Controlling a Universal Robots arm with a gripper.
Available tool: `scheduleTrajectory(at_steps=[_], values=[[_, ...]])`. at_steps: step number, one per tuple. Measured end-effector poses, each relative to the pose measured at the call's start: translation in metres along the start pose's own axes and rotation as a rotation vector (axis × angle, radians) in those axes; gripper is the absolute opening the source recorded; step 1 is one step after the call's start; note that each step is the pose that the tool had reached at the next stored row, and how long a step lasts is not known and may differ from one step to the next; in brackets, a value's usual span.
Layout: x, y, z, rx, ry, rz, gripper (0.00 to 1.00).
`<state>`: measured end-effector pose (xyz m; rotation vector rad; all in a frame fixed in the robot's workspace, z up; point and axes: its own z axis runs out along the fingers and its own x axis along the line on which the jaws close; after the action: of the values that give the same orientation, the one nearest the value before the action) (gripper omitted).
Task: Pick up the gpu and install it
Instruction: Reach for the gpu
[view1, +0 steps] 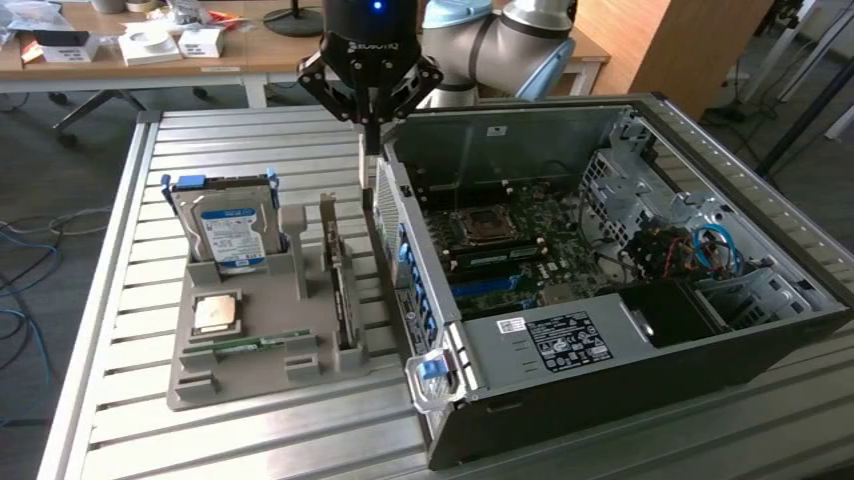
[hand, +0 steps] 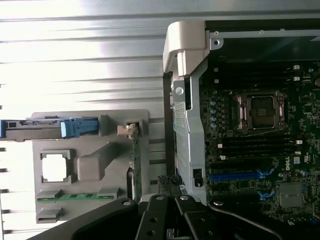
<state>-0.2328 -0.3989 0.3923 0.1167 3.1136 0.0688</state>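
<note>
The gpu (view1: 342, 295) is a thin dark card standing on edge in a slot of the grey holder (view1: 200, 385), on the side nearest the computer case. From the wrist it appears edge-on as a narrow brownish-green strip (hand: 135, 165). My gripper (view1: 367, 183) hangs above the far end of the holder, close to the case wall, higher than the gpu and to its right. Its fingers are shut together and hold nothing. In the wrist view the shut gripper (hand: 169, 184) points between the gpu and the case wall.
The open computer case (view1: 601, 330) lies on the slatted metal table at the exterior view's right, motherboard (view1: 534, 240) exposed. The holder also carries a blue-labelled hard drive (view1: 234, 235), a square processor (view1: 216, 313) and a green memory stick (view1: 247, 347). A cluttered desk stands behind.
</note>
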Motion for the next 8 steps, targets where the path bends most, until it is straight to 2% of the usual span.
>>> scheduleTrajectory(at_steps=[8], values=[[0.014,-0.0011,-0.0002,0.0,0.0,0.0,0.11]])
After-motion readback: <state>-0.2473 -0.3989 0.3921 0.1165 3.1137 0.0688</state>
